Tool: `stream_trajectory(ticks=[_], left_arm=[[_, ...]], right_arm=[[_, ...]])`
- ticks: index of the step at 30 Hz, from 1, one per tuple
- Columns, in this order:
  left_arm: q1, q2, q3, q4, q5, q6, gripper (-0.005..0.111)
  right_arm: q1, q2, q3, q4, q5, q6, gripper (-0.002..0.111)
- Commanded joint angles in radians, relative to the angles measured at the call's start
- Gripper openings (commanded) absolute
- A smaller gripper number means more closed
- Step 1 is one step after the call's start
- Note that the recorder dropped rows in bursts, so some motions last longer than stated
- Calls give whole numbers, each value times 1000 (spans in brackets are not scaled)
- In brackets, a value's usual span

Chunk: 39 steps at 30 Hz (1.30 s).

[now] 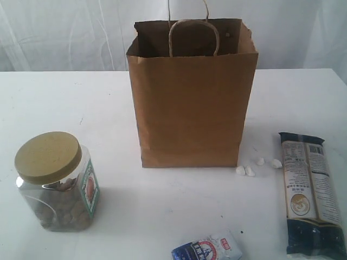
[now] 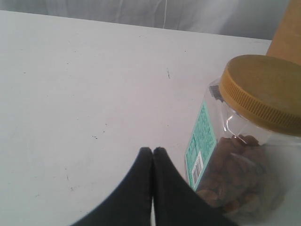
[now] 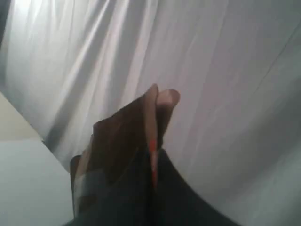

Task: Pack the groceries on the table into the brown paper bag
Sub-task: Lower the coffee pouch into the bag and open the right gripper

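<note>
Left gripper (image 2: 153,150): black fingers pressed together, empty — just beside clear plastic jar with tan lid (image 2: 244,141).
Jar: upright on white tabletop (image 1: 135,211), still to be packed.
Kraft-brown paper bag (image 1: 190,108): centre, upright, mouth open to receive.
Small blue-white packet (image 1: 209,250), long dark packet (image 1: 312,195): flat, front-right of bag.
Right gripper (image 3: 160,96): pressed shut on a thin brown packet — faces white curtain (image 3: 235,70).

My left gripper (image 2: 153,150) is matte black: two smooth fingers (image 2: 132,193) that flare broad at the base and taper to rounded tips. My right gripper (image 3: 157,95) looks dark too, its tips pinching a paler, brownish packet with a thin red-orange streak along the edge.
</note>
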Motion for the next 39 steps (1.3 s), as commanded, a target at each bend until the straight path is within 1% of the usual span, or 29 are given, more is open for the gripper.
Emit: stream_trajectory(ticks=[1, 3, 7, 10, 13, 24, 31, 34, 39], left_arm=[[-2, -4, 4, -4, -1, -1, 0], [-2, -4, 4, -4, -1, -1, 0], [-2, -4, 4, -4, -1, -1, 0], [-2, -4, 4, -4, -1, -1, 0], [-2, -4, 4, -4, -1, -1, 0], [-4, -4, 4, -4, -1, -1, 0], [-8, -4, 4, -4, -1, -1, 0], [-8, -4, 4, -4, -1, -1, 0], [-8, -4, 4, -4, -1, -1, 0]], right_arm=[[-8, 6, -8, -136, -70, -7, 0], [-30, 10, 9, -190, -70, -7, 0], [-109, 11, 63, -202, -51, 7, 0], [-163, 11, 78, -202, -36, 92, 0], [-188, 11, 78, -202, -32, 138, 0], [-194, 30, 95, -206, -3, 128, 0], [-194, 55, 132, -224, 87, 128, 0], [-194, 77, 133, -264, 64, 128, 0], [-194, 115, 133, -265, 80, 128, 0]])
